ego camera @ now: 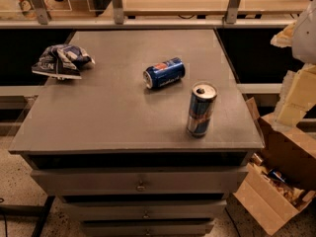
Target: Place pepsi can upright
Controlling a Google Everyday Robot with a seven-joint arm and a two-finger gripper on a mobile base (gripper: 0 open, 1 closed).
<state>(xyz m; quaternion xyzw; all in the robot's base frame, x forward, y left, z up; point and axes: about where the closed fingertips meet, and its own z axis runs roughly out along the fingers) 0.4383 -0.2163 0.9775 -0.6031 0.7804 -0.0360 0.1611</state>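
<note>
Three things rest on the grey table, and the pepsi can is the one to place the others by. It lies on its side near the middle of the top, its silver end turned toward the left and its logo facing up. Right of it and nearer the front edge, a tall can stands upright, apart from it with bare tabletop between them. Well to the left of the pepsi can, slightly farther back, sits a crumpled blue-and-white bag close to the table's left edge. Below and in front of the pepsi can, the table's drawers show their small knobs. Far to its right, past the table's side, an open cardboard box sits on the floor. The hand shows as a pale shape at the right border, above that box and well apart from the pepsi can; it is spread wide open.
</note>
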